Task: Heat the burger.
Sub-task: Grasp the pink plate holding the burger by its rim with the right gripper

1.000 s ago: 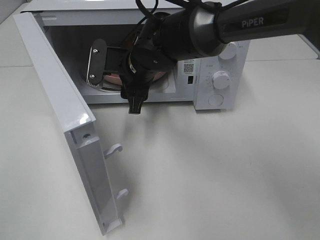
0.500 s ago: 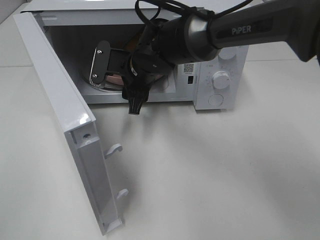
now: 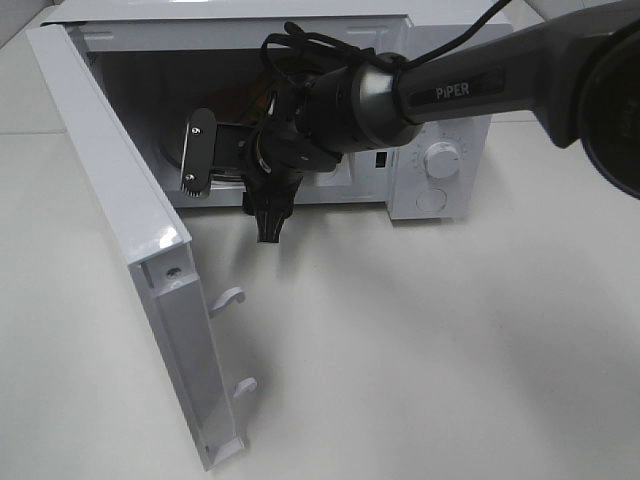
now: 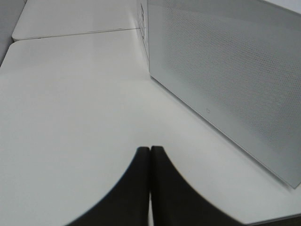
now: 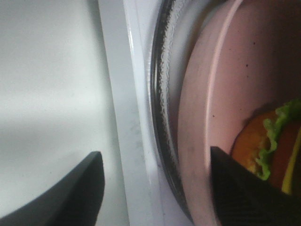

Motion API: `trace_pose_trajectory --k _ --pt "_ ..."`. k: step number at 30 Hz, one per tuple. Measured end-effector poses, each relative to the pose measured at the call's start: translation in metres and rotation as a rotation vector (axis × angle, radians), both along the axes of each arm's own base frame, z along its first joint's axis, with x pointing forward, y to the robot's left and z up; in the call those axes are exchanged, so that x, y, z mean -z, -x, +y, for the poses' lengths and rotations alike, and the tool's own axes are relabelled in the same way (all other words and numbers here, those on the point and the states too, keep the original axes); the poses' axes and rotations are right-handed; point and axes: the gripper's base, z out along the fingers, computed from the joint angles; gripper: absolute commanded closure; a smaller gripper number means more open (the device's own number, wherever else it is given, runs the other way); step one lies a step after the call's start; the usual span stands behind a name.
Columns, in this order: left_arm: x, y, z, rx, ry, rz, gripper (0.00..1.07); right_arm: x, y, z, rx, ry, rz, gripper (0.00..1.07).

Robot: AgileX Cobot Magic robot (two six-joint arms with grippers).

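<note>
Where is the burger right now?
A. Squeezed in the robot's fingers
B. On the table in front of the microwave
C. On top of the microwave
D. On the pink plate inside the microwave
D: the right wrist view shows the burger sitting on the pink plate on the microwave's glass tray, with the right gripper open around nothing.

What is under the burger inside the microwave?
The burger sits on a pink plate, which rests on the glass turntable. The plate hides the turntable's middle, and in the high view the arm covers them.
</note>
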Motion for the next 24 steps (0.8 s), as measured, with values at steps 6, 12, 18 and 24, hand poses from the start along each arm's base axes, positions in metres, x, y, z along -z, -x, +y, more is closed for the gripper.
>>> trace_pose_trajectory --k 6,12,18,24 --pt "0.000 0.000 0.000 0.000 0.000 0.000 1.07 0.004 -0.005 -0.005 0.014 -0.008 0.004 0.45" --pt "0.000 0.000 0.000 0.000 0.000 0.000 1.07 0.005 -0.007 -0.006 0.018 -0.017 0.005 0.45" --pt "0.000 0.000 0.000 0.000 0.000 0.000 1.07 0.009 -0.007 -0.004 0.005 -0.031 0.007 0.45" --pt "0.000 0.000 0.000 0.000 0.000 0.000 1.07 0.016 -0.008 -0.003 -0.008 -0.025 0.006 0.51"
